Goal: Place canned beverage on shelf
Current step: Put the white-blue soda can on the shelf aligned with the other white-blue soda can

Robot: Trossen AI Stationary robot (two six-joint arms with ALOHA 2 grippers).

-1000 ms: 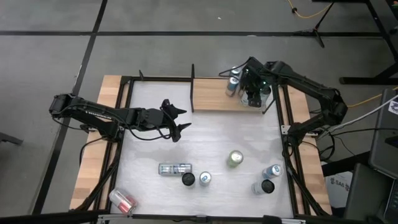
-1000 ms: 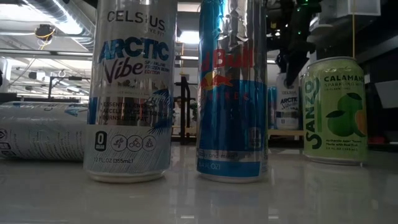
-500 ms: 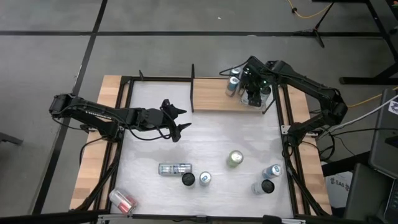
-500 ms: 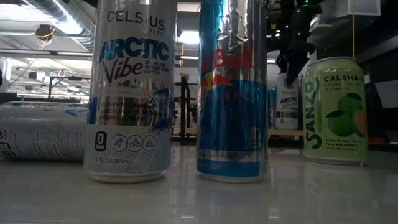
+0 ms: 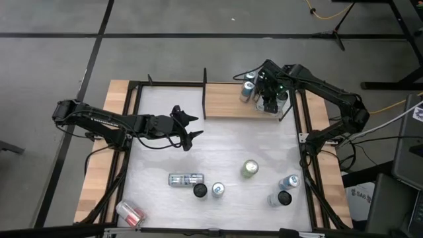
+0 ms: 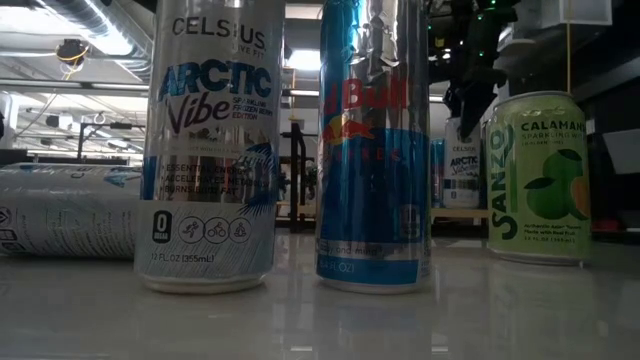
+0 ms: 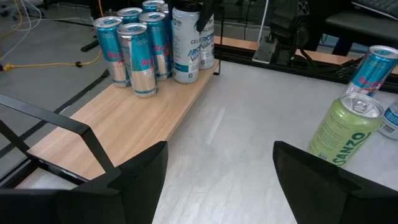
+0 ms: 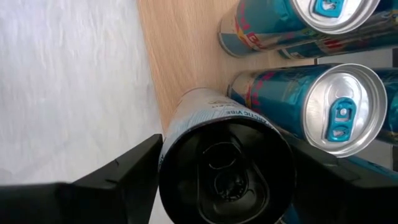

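Crowding the shelf (image 7: 118,121), blue cans (image 8: 329,112) flank the white can (image 8: 227,165); right claw (image 8: 224,168) spread.

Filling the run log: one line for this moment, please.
right hand: open around Celsius can standing on shelf | left hand: open, waiting over table | cans left on table: several

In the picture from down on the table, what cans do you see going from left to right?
Lying white can → standing Celsius Arctic Vibe can → tall Red Bull can → green Sanzo can.
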